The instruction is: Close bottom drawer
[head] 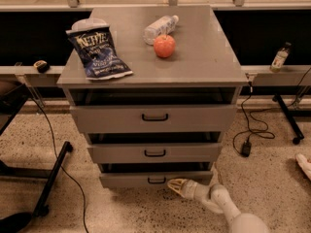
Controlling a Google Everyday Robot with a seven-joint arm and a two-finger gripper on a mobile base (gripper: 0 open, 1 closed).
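Hand sits low at the front of the cabinet, close to the floor, with its pale tip against or just short of the bottom drawer's front. Which of the two, I cannot tell. It lies just right of that drawer's small black handle. Whether the hand is open or closed cannot be told from this angle, and nothing is visibly held in it. The white arm runs from the hand away from the cabinet, down toward the lower right corner.

The bottom drawer is the lowest of the cabinet's three. Its front stands slightly out from the cabinet body, with a dark gap showing above it. The middle drawer and the top drawer sit above it, each with a black handle at its centre and a dark slot over its front.

On the cabinet's grey top surface, a dark blue chip bag lies at the left side. A red apple stands near the middle. A clear plastic bottle lies on its side just behind the apple.

Right of the cabinet, a small bottle stands upright on a ledge. Below it, a black cable with a power brick lies on the speckled floor. Left of the cabinet, a small dark object rests on the ledge.
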